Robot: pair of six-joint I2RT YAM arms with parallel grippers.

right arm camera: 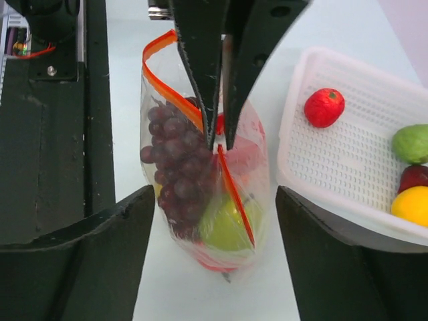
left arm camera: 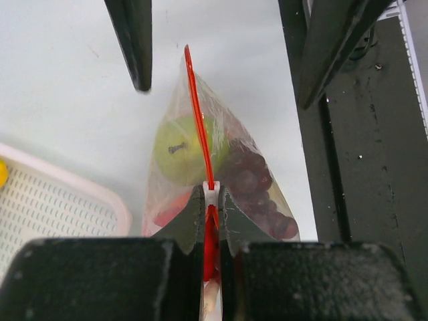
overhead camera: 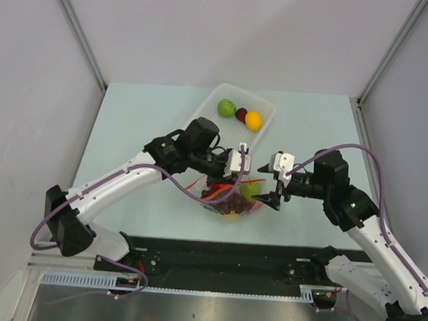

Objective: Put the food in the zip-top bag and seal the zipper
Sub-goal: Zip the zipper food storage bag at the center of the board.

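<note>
The clear zip-top bag [overhead camera: 235, 199] stands between both grippers, holding a dark purple grape bunch [right arm camera: 177, 174], a green fruit [right arm camera: 227, 224] and red fruit at the bottom. My left gripper [left arm camera: 211, 200] is shut on the white slider of the orange-red zipper [left arm camera: 198, 120]; it also shows in the top view [overhead camera: 227, 182]. In the right wrist view the zipper [right arm camera: 235, 200] runs as one closed line near me and gapes open behind the left fingers [right arm camera: 200, 67]. My right gripper [right arm camera: 214, 194] is open wide, its fingers either side of the bag, not touching it; it also shows in the top view [overhead camera: 268, 199].
The white perforated tray [overhead camera: 264, 105] lies behind the bag with a green fruit [overhead camera: 227, 107], a dark red fruit [overhead camera: 241, 115] and an orange [overhead camera: 253, 120]. A red fruit [right arm camera: 324, 107] also lies in it. The black base rail [overhead camera: 215, 257] runs along the near edge.
</note>
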